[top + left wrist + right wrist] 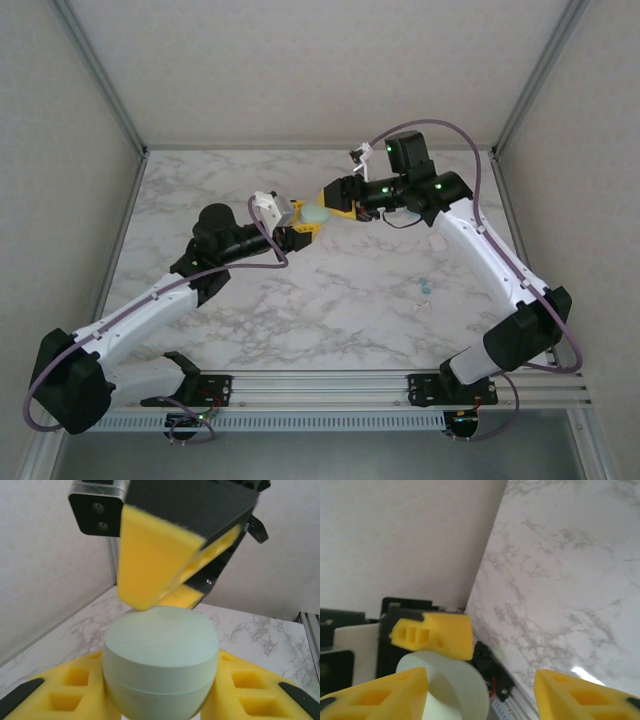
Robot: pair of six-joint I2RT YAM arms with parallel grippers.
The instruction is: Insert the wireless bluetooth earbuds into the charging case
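The left gripper (pixel 303 224) has its jaws pinching the charging case (pixel 160 665) above the tabletop (pixel 300 300), lid seemingly closed. The right gripper (pixel 328 200) has its jaws spread alongside. The earbuds (pixel 425 286) lie well apart.

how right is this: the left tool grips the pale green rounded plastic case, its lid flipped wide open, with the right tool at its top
Not quite. The pale green rounded plastic case is closed, and the left wrist view shows its two halves meeting at a thin seam. The rest stands: the left tool grips it, with the right tool at its top.
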